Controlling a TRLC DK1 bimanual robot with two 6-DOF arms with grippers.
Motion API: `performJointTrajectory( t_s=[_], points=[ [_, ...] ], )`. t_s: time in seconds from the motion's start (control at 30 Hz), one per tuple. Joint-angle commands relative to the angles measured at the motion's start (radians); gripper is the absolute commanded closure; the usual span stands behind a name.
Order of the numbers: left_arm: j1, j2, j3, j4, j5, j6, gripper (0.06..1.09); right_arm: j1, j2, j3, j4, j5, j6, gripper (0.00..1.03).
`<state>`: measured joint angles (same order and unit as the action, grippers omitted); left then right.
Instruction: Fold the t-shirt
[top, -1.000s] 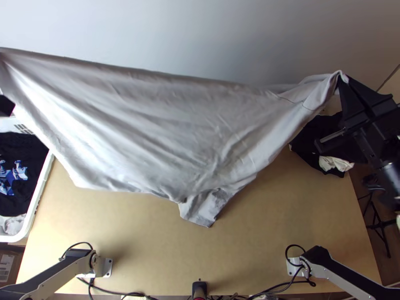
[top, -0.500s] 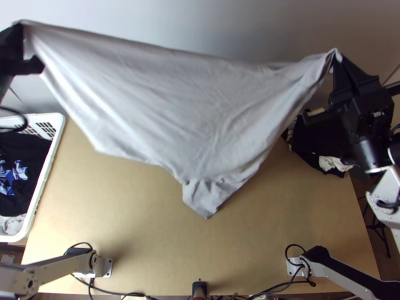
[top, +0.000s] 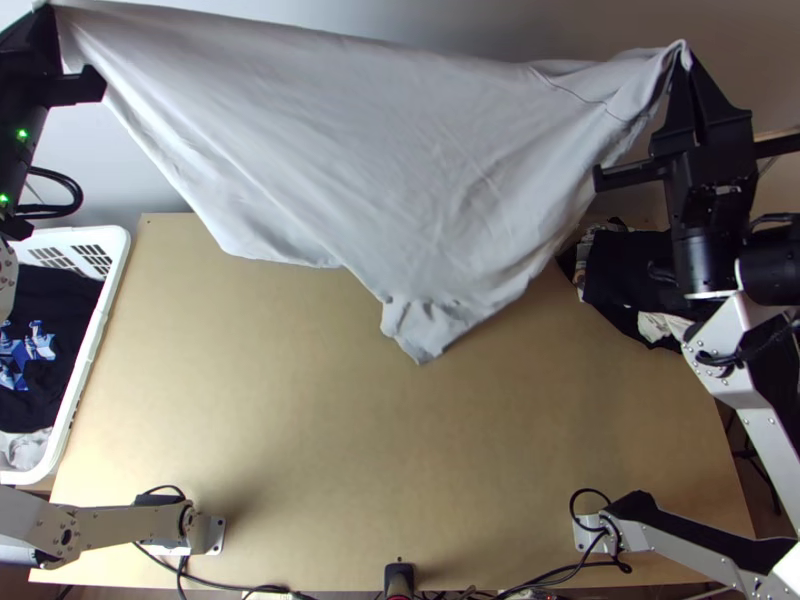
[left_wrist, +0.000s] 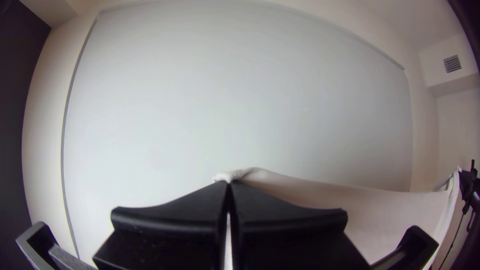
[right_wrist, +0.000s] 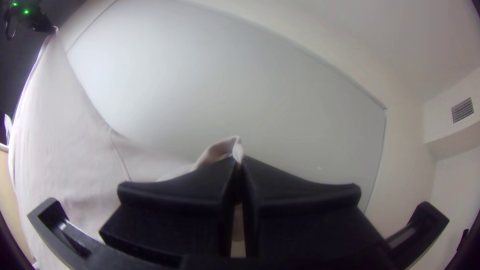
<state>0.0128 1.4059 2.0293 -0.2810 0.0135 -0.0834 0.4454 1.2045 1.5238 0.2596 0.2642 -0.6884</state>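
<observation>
T-shirt (top: 350, 150), light grey, hung stretched between your two grippers, higher up the top view than in both earlier frames. Your left gripper (top: 44, 10) held one upper corner at the top left; it had come in from the left edge since the first frame, then gone farther up. Your right gripper (top: 683, 58) held the other upper corner at the top right, also farther up than before. Left wrist view: your left gripper (left_wrist: 227, 184) had its fingers together, clamped on a small bit of cloth. Right wrist view: same for your right gripper (right_wrist: 239, 160), fingers pressed together on a pinched, folded-over bit. Shirt body fell in long slanting creases to a narrow, crumpled lower tip, which had moved up the picture too, away from the near edge. Couldn't tell if that tip touched the table (top: 300, 420). More tabletop showed below the cloth, and the far left corner had come into sight. White basket (top: 108, 305) at the left and dark clothes (top: 630, 270) at the right stayed put; you had more of those clothes uncovered.
</observation>
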Motion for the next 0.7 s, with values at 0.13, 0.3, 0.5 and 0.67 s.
performJointTrajectory(
  t_s=[0.13,0.3,0.5,0.67],
  points=[
    [-0.022,-0.206,-0.3,0.009,0.017,0.036,1.05,0.07,-0.108,-0.106,-0.168,0.018,0.033,1.0],
    [-0.076,-0.384,-0.54,0.006,0.017,0.085,1.05,0.101,-0.232,-0.217,-0.318,0.018,0.086,1.0],
    [-0.085,-0.467,-0.57,-0.03,0.017,0.076,1.05,0.118,-0.295,-0.217,-0.373,0.033,0.121,1.0],
    [-0.085,-0.501,-0.497,-0.086,0.016,0.071,1.05,0.131,-0.318,-0.154,-0.39,0.052,0.118,1.0]
  ],
)
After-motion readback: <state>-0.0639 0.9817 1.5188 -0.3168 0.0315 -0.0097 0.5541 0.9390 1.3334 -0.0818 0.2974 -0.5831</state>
